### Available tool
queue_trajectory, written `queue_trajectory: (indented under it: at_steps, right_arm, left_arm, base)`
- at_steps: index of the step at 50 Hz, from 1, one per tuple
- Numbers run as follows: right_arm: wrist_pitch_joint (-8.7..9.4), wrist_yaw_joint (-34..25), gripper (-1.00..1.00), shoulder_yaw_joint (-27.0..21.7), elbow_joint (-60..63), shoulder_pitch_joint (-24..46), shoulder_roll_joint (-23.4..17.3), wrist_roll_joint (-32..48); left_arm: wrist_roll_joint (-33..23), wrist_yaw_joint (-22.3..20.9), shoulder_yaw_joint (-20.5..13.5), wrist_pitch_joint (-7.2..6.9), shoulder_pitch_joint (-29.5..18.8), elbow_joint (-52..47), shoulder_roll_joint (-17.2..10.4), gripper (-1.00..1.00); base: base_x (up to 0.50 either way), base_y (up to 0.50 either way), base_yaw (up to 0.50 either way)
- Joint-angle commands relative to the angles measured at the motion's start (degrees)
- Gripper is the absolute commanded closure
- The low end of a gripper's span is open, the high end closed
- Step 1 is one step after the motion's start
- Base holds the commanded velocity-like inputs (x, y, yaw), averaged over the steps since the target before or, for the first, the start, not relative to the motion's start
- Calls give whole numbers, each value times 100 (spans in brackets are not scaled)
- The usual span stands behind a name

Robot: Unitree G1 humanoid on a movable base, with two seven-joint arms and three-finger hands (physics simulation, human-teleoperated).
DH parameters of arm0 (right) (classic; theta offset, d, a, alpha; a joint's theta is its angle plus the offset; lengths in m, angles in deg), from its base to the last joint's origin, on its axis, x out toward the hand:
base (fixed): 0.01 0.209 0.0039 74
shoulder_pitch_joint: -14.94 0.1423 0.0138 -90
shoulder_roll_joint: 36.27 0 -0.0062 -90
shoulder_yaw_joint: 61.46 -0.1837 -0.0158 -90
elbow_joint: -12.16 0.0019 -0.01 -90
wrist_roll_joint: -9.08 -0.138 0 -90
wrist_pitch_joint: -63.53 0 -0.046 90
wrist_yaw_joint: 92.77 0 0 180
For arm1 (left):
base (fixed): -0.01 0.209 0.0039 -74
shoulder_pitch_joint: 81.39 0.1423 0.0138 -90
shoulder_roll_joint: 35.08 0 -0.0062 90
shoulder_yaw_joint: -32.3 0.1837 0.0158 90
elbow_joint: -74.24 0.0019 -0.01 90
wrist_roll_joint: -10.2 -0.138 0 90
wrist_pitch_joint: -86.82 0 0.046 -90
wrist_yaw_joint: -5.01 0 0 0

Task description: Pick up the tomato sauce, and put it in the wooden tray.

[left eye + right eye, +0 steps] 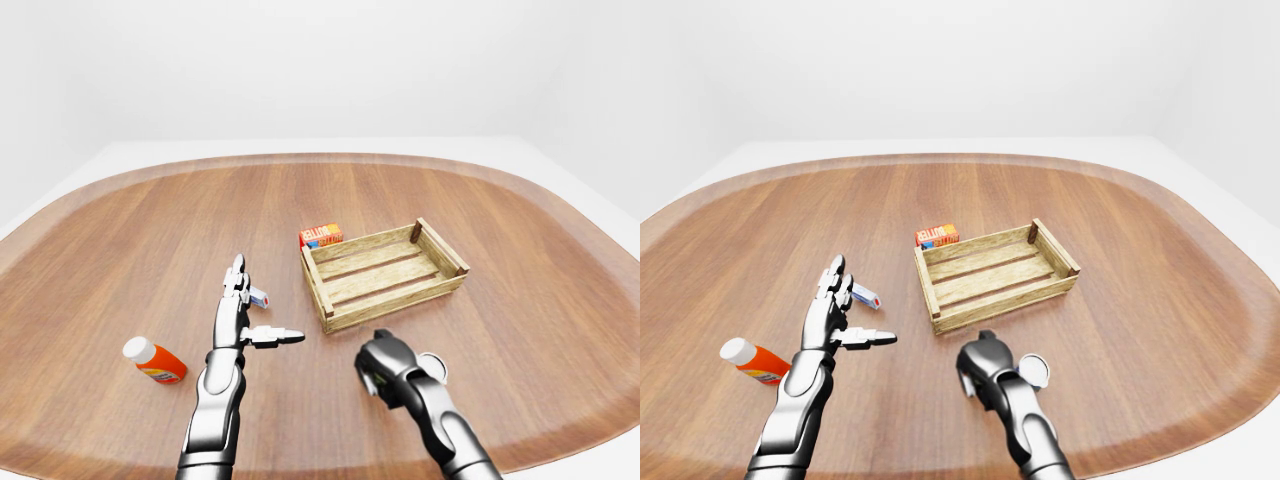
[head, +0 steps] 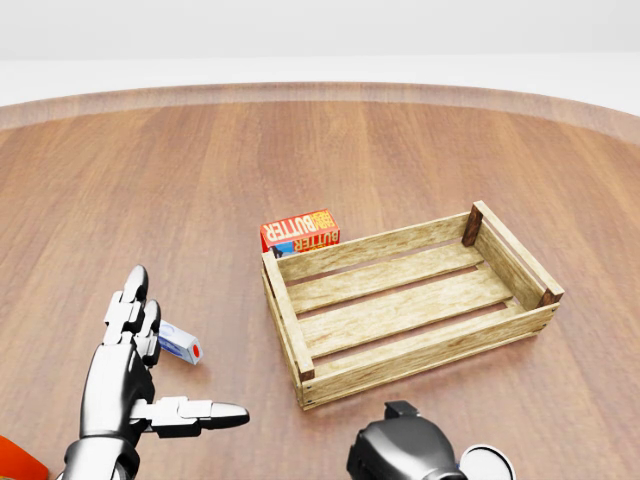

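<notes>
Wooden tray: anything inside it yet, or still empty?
Empty. The wooden tray shows only bare slats in all three views. The butter box sits outside, against its upper-left corner in the head view.

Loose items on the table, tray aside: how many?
4. Butter box beside the tray's upper-left corner; small tube by the left hand; orange bottle lying far left; white round thing, partly hidden behind the right hand.

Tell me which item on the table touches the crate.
The butter box, against the crate's top-left corner in the head view. The orange bottle, small tube and white round thing all lie apart from it.
</notes>
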Motion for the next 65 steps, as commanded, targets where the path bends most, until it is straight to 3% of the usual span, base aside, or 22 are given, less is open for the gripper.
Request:
queue_trajectory:
  at_steps: [1,39,47,55,65]
  right_arm:
    - [0,-34,100,54,517,-17,54,4]
    - [0,-1055,100,-135,2517,23,172,-258]
    - [0,-1491,100,-444,2953,391,153,-447]
    - [0,-1552,100,-682,2958,793,126,-657]
    - [0,-1141,100,-1244,1996,1952,-313,-968]
  left_arm:
    - [-2,-5,1,-4,10,-14,-2,-100]
    - [-12,9,12,-32,1,-29,7,-100]
    - [-9,14,11,-39,-4,-25,5,-100]
    - [-26,13,12,-27,-3,-13,2,-100]
    - [-37,15,17,-37,8,-35,5,-100]
  base:
    - [0,0,0]
    - [0,0,0]
    - [0,0,0]
    - [0,0,0]
    - [0,0,0]
